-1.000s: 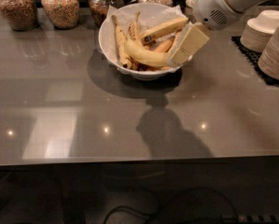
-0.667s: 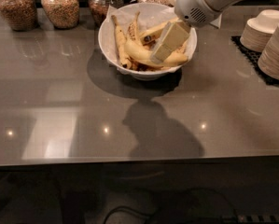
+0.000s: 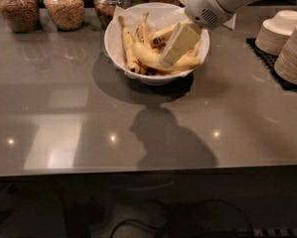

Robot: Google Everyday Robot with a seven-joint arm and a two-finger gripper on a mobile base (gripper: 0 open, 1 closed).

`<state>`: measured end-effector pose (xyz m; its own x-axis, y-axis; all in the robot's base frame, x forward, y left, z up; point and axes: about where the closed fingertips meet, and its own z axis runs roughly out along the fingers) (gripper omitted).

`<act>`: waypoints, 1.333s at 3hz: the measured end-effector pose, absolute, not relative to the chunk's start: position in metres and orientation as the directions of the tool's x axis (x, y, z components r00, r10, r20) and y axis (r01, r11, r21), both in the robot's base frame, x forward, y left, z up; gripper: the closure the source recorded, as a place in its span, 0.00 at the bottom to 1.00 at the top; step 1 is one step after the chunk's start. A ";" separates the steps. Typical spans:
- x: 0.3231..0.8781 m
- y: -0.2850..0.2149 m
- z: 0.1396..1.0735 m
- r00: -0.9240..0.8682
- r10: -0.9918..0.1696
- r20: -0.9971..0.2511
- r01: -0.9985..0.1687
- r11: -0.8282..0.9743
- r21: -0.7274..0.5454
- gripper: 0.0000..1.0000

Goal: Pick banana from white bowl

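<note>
The white bowl [image 3: 111, 42] stands at the back middle of the grey counter, lined with white paper and holding several bananas. The banana [image 3: 147, 56], plump, curved and pale yellow, lies across the front of the bowl. Thinner speckled bananas [image 3: 126, 42] lie behind and to its left. My gripper [image 3: 171, 57] reaches down from the upper right into the bowl. It is open, with its cream fingers [image 3: 182, 41] just over the banana's middle, one in front of the other. I cannot tell whether they touch it.
Glass jars of grains [image 3: 63, 5] line the back edge to the left of the bowl and behind it. Stacks of small white bowls [image 3: 283, 29] stand on a black mat [image 3: 265, 58] at the right. The counter's front edge runs across the lower part of the view.
My gripper has moved left, from the bowl's right rim to over the banana in the bowl. The bananas have not moved.
</note>
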<state>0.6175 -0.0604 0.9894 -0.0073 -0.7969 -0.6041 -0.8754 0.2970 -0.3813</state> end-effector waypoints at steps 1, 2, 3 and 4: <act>0.624 -0.048 0.980 0.013 -0.788 -0.615 -0.876 0.288 -0.387 0.13; 0.634 -0.039 0.962 0.006 -0.782 -0.624 -0.879 0.293 -0.376 0.36; 0.641 -0.037 0.945 -0.013 -0.777 -0.629 -0.883 0.304 -0.358 0.51; 0.644 -0.036 0.931 -0.033 -0.774 -0.632 -0.889 0.312 -0.335 0.51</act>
<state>0.6440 -0.0361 0.9309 -0.0331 -0.7740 -0.6323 -0.8892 0.3117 -0.3350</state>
